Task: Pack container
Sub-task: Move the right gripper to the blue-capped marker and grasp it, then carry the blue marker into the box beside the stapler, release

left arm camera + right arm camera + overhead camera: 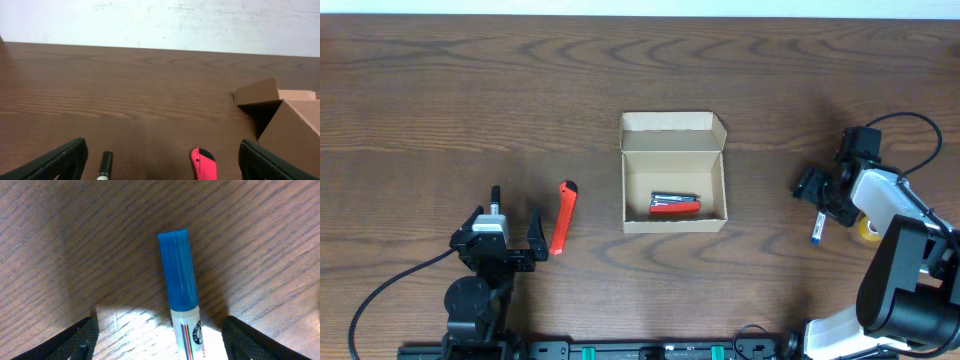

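The tan cardboard container [632, 172] stands at the table's middle with its flap lid [673, 124] open at the far side. A red and silver tool [675, 205] lies inside. A red utility knife [563, 215] and a black marker [496, 194] lie to its left. My left gripper [505, 228] is open and empty in front of them; its wrist view shows the marker [105, 165], the knife [204, 164] and the container [292, 125]. My right gripper [825, 197] is open, its fingers [159, 345] on either side of a blue-capped white marker [178, 280] lying on the table.
A yellow tape roll [868, 231] lies under the right arm at the right edge. The blue-capped marker also shows in the overhead view [817, 231]. Black cables trail off both arms near the front edge.
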Robot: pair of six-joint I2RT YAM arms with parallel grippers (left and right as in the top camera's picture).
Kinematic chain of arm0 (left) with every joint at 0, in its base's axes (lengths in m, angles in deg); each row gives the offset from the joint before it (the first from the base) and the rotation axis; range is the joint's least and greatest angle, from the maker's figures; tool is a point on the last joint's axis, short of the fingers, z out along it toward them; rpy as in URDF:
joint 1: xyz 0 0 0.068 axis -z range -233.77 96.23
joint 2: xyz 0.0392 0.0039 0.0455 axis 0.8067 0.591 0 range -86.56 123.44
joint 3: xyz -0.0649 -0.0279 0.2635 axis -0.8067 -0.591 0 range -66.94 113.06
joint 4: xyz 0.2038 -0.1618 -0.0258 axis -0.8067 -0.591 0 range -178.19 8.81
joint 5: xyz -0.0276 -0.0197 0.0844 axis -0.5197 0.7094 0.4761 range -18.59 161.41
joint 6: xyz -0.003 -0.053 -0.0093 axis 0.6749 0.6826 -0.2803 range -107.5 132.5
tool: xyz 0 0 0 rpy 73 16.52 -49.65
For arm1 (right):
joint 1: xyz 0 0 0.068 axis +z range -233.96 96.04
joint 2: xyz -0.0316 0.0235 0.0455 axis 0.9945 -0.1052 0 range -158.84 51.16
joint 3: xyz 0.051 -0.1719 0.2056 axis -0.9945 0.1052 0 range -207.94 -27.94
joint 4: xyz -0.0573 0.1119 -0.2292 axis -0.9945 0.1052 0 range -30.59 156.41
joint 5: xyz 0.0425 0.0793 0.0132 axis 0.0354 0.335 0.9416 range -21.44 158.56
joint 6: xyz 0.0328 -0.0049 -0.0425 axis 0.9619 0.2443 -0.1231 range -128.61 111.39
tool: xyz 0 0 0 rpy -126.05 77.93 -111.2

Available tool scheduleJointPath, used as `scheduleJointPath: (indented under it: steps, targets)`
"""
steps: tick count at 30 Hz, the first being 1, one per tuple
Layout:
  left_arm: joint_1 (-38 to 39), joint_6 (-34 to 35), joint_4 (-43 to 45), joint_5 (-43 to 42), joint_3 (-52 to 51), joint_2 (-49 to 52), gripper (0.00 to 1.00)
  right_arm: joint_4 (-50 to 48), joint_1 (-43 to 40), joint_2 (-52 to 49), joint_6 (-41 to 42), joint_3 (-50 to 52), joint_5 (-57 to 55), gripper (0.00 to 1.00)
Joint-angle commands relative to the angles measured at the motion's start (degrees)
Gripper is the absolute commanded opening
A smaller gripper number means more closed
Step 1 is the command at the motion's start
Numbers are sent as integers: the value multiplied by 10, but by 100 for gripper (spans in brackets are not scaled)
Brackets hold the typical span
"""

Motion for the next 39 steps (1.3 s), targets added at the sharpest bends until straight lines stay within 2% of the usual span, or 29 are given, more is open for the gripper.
scheduleJointPath:
  steps: [1, 3, 4, 6, 7, 8, 9, 11, 16, 22, 25, 29, 34, 39]
  targets:
    - [-2, 4, -5, -2, -17, -3, 95, -1, -4, -19, -7, 26, 38, 80]
    - [-2, 4, -5, -2, -17, -3, 95, -1, -3, -19, -8, 26, 38, 75]
    - [-2, 4, -5, -2, -17, -3, 95, -1, -4, -18, -8, 26, 38, 69]
    - [-2, 4, -5, -2, -17, -3, 95, 1, -3, -18, -7, 26, 38, 41]
    - [-2, 4, -5, -2, -17, -3, 95, 2, -3, -19, -8, 26, 38, 24]
    - [-2, 4, -5, -2, -17, -3, 95, 3, -3, -19, -7, 26, 38, 14]
    - [-2, 4, -5, -2, -17, -3, 95, 3, -3, -18, -7, 26, 38, 7]
    - [-2, 4, -5, -1, -17, -3, 95, 3, -3, -18, -7, 26, 39, 1]
    - [-2, 4, -5, -2, -17, -3, 95, 4, -3, -18, -16, 26, 51, 1]
    - [-2, 4, -5, -2, -17, -3, 95, -2, 0, -11, -68, 16, 149, 1]
    - [-2, 4, -5, -2, -17, -3, 95, 4, 10, 17, -100, -5, 212, 1]
    - [-2, 4, -5, -2, -17, -3, 95, 39, 57, 87, -149, -52, 213, 1]
    - [-2, 4, -5, -2, -17, -3, 95, 78, 162, 169, -264, -130, 213, 2]
    - [-2, 4, -5, -2, -17, -3, 95, 145, 289, 191, -478, -209, 213, 1]
